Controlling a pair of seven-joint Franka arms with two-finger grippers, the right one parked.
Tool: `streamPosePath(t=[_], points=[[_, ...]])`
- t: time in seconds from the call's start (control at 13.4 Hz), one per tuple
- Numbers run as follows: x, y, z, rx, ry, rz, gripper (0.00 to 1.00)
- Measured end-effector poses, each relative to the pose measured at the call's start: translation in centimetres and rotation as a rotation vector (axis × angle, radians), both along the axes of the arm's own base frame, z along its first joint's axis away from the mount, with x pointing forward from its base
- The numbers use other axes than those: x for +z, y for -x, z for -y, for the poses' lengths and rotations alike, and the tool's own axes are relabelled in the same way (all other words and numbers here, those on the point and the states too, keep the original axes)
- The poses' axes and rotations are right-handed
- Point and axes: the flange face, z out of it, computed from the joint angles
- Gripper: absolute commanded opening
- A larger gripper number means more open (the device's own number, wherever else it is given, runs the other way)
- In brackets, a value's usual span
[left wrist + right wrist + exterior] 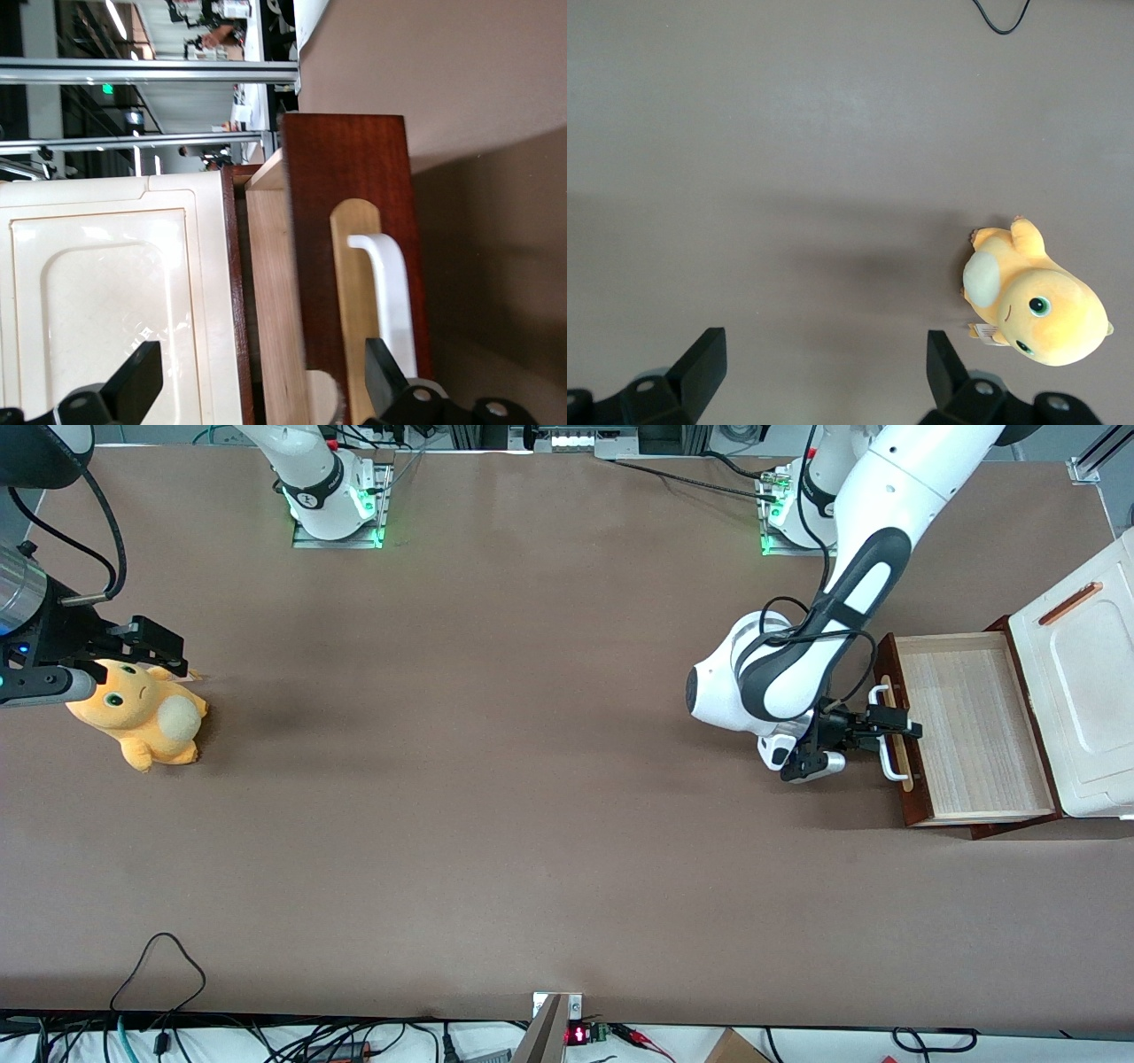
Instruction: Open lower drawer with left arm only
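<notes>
- At the working arm's end of the table, the lower drawer (pixel 973 731) stands pulled well out of the white cabinet (pixel 1088 691); its light wood tray is exposed and looks bare.
- The left arm (pixel 824 638) reaches down from its base and bends so that its gripper (pixel 897 724) meets the drawer front at the white loop handle (pixel 886 731).
- Gripper state: fingers apart, not pinched together. In the left wrist view one finger (pixel 385 376) sits against the handle (pixel 390 297) and the other (pixel 137 381) hangs over the white cabinet panel (pixel 115 301), so the jaws straddle the drawer front widely without clamping on it.
- Judgement: this posture suits hooking the loop and dragging outward; a firm pinch is not needed for a sliding drawer.
- Judgement: with the tray this far out, the task looks essentially finished; what remains would be to let go of the handle.
- The front view alone shows how far the drawer is drawn out, and also an orange plush toy (pixel 142 713) lying toward the parked arm's end, well apart from the work.
- The left wrist view shows the dark reddish-brown front (pixel 350 257), the pale wood strip (pixel 350 292) under the handle, and the finger spacing.
</notes>
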Motion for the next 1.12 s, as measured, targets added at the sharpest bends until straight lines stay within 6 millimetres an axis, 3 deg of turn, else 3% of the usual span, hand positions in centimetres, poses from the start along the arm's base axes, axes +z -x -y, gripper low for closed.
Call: streamPosePath(t=[0.45,0.75,1.12], points=[[4.6,-2.5,-0.4,0.103,0.207,-0.036,1.00],[14.6,-5.9,-3.2,0.206,0.566,-0.060,1.00],[24.4,-6.4,-9.0,0.275,1.034,-0.066,1.00]])
